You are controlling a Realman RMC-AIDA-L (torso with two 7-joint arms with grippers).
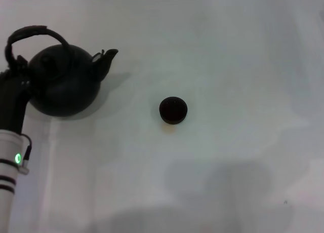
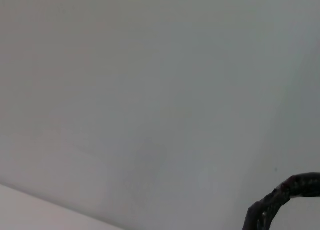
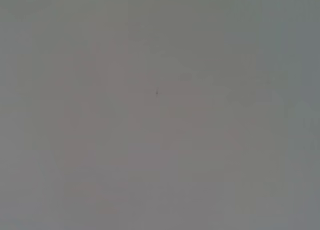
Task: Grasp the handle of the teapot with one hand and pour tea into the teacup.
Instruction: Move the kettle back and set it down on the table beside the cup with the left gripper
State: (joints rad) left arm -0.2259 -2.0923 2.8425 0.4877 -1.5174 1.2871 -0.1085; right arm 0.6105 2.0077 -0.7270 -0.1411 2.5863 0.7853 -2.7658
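**Teapot at upper left with the left arm against it, teacup alone near centre**

In the head view the teapot [image 1: 66, 83] sits in the upper left of the frame, its short spout [image 1: 107, 58] aimed toward the right and slightly up. The arched handle [image 1: 36, 34] rises over the lid, leaning toward the left edge. The left gripper [image 1: 19, 71] is at the left foot of that arch, dark against the dark pot, and whether its jaws are apart or clamped on the handle cannot be told. The left arm [image 1: 11, 157] runs down the left edge to the lower left corner, its pale sleeve showing a small green light [image 1: 18, 158].

The teacup [image 1: 173, 110] stands upright a little right of centre, well apart from the teapot, to the right of and below the spout. Nothing stands between spout and cup.

The tabletop [image 1: 238, 66] is plain white and matte, with soft grey shadows pooling along the lower part of the frame and a shadow to the right of the pot.

The left wrist view shows mostly the pale surface, with a piece of the rough wrapped handle [image 2: 287, 197] curving in at the lower right corner. The right wrist view shows only a flat grey surface; the right gripper appears in none of the views.
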